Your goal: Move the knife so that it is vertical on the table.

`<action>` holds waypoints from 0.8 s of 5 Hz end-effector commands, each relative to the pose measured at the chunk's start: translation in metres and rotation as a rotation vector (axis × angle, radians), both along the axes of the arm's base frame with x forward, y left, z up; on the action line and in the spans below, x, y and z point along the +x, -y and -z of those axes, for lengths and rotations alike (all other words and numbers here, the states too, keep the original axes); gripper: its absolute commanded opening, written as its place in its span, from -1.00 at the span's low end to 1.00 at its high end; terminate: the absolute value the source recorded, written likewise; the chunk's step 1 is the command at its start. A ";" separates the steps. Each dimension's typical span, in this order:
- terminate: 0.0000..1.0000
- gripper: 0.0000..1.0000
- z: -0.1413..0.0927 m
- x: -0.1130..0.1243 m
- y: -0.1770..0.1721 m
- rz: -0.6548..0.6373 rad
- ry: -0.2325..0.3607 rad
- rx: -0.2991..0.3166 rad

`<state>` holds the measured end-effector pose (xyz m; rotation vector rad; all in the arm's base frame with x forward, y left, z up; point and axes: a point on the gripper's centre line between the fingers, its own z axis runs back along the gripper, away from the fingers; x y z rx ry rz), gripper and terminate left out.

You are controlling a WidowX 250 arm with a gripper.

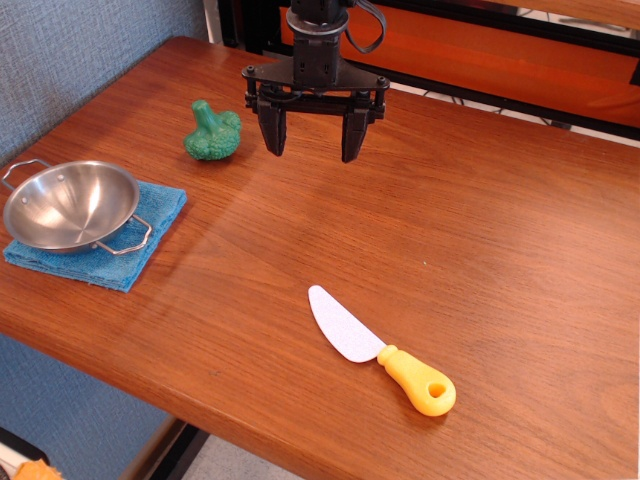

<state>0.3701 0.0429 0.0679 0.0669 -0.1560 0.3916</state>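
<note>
Nearest my camera, the knife (pixel 379 349) lies flat and diagonal in the lower middle of the frame, pale blade pointing upper left, yellow handle toward the lower right, on the wooden surface (pixel 500 230). I see my pincer (pixel 312 135) at upper centre, released, jaws spread, well apart from the knife. At left, a steel pan (pixel 70 205) sits on a blue cloth (pixel 125 250), with a toy broccoli (pixel 212 131) near it.

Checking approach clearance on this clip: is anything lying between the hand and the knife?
Nothing visible. The hand hangs open above bare table, and the knife lies nearer the front edge with only wood between. The broccoli and pan sit off to the side.
</note>
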 end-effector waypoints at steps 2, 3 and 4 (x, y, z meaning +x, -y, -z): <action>-1.00 1.00 -0.006 -0.028 0.008 -0.173 0.010 -0.020; -1.00 1.00 -0.016 -0.054 0.030 -0.307 0.015 0.028; -1.00 1.00 -0.025 -0.094 0.055 -0.451 0.038 0.040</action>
